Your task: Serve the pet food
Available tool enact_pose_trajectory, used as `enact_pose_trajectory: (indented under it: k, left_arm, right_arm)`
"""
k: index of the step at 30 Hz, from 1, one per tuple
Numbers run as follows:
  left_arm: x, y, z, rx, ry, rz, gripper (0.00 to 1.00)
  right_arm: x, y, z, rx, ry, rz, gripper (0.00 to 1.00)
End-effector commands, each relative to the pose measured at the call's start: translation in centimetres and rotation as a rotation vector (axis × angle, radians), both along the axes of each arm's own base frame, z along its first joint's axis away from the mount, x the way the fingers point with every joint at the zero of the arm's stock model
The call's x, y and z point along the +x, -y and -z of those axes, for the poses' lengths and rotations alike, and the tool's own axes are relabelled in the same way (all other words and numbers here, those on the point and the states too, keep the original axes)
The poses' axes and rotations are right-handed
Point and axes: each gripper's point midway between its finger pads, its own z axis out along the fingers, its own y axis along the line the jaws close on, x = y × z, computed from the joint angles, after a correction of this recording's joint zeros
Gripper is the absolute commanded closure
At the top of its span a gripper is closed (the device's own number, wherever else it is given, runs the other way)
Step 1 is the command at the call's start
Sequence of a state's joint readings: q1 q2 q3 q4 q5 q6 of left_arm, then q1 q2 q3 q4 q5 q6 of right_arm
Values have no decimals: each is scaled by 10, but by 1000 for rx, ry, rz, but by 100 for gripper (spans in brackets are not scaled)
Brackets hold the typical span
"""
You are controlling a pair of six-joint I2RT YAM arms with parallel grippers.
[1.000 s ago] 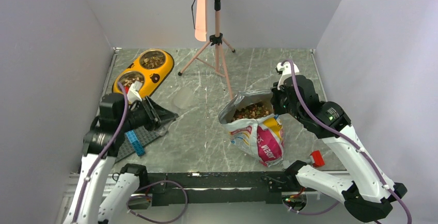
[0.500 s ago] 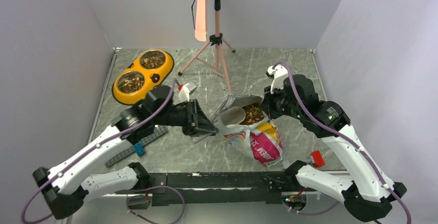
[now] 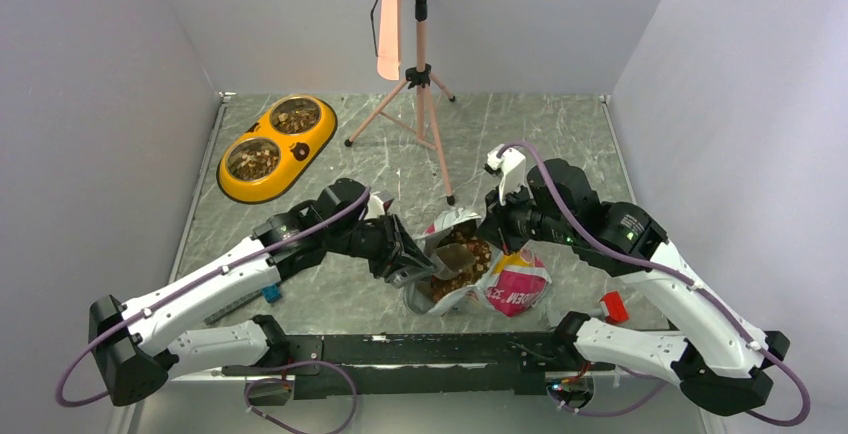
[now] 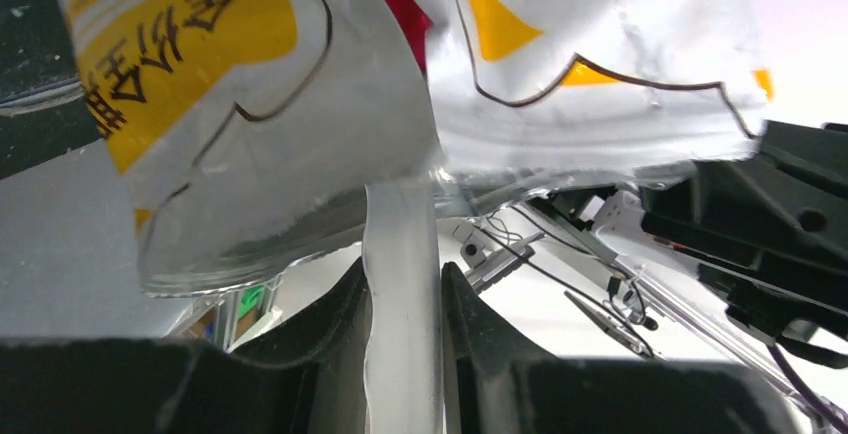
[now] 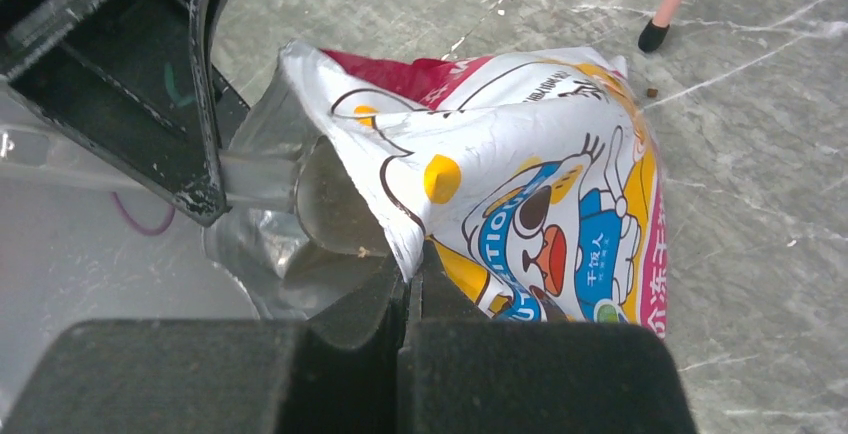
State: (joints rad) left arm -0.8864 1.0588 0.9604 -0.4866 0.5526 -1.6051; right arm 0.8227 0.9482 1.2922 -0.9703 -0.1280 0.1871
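Note:
The pet food (image 3: 466, 252) shows as brown kibble inside the open mouth of the cartoon-printed bag (image 3: 510, 289), which lies on the marble table. My left gripper (image 3: 418, 270) is shut on the handle of a clear plastic scoop (image 4: 402, 284), and the scoop's cup (image 5: 335, 209) sits inside the bag's mouth. My right gripper (image 5: 411, 259) is shut on the bag's upper rim (image 5: 400, 224) and holds the mouth open; it shows above the bag in the top view (image 3: 493, 229). More kibble fills both steel bowls of the yellow double dish (image 3: 318, 132) at the far left.
A pink tripod (image 3: 420, 84) stands at the back centre, one foot close behind the bag. A grey strip with a blue brick (image 3: 270, 294) lies near the left arm. A small red item (image 3: 613, 306) sits at the near right edge. Grey walls enclose the table.
My left arm swung from the yellow dish across to the bag and pushed the scoop into its mouth. My right gripper moved left and nearer with the rim, tipping the bag's mouth towards the scoop.

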Motion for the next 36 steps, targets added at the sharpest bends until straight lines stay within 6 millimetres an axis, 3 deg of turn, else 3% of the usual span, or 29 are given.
enact_pose_trajectory:
  k: [1, 9, 19, 26, 29, 31, 36]
  left_arm:
    - [8, 4, 13, 65, -368, -230, 100]
    - [21, 15, 50, 248, -380, -261, 100]
    - [46, 43, 112, 386, -296, -203, 100]
    - [61, 46, 177, 457, -201, -52, 100]
    - [72, 62, 182, 335, -113, 49, 100]
    - [76, 76, 171, 240, -32, 131, 100]
    - [85, 98, 103, -51, 275, 214, 100]
  right_arm:
    - [18, -28, -72, 249, 186, 32, 100]
    - [38, -12, -65, 222, 190, 211, 100]
    - [43, -17, -59, 209, 170, 223, 100]
    - [44, -10, -51, 187, 175, 244, 100]
    - [42, -5, -44, 168, 173, 249, 100]
    - [41, -2, -39, 156, 171, 253, 100]
    - [39, 12, -27, 121, 187, 278, 100]
